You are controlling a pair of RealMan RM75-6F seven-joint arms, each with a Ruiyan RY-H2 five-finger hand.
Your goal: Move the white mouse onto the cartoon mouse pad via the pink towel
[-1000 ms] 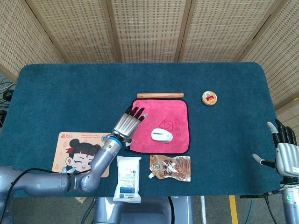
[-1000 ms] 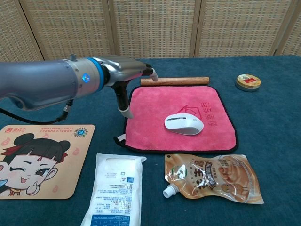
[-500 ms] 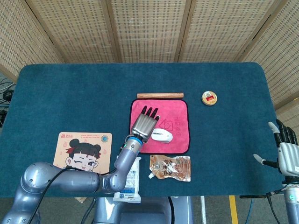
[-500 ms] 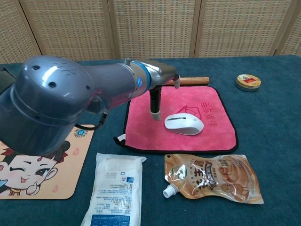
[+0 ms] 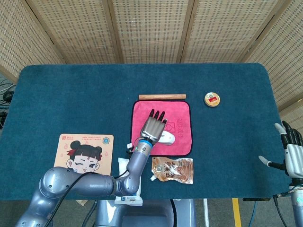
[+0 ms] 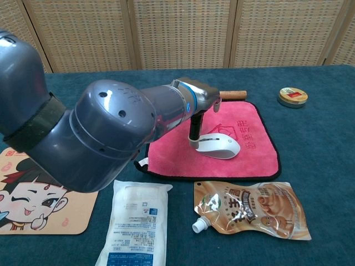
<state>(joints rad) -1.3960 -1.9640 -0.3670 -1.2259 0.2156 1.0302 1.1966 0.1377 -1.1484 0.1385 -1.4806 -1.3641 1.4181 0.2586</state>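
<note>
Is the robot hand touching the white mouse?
Touching. In the chest view, the left robot hand has a fingertip down against the white mouse.

Legible text: "卧室专用" on the pink towel; print on brown pouch (image 6: 249,209), white packet (image 6: 136,225) unreadable.

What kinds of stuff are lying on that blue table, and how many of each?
Pouches and packets: 2, brown spouted pouch, white packet
Mats and cloths: 2, cartoon mouse pad, pink towel
White mouse: 1
Wooden stick: 1
Round tin: 1
Total: 7
</note>
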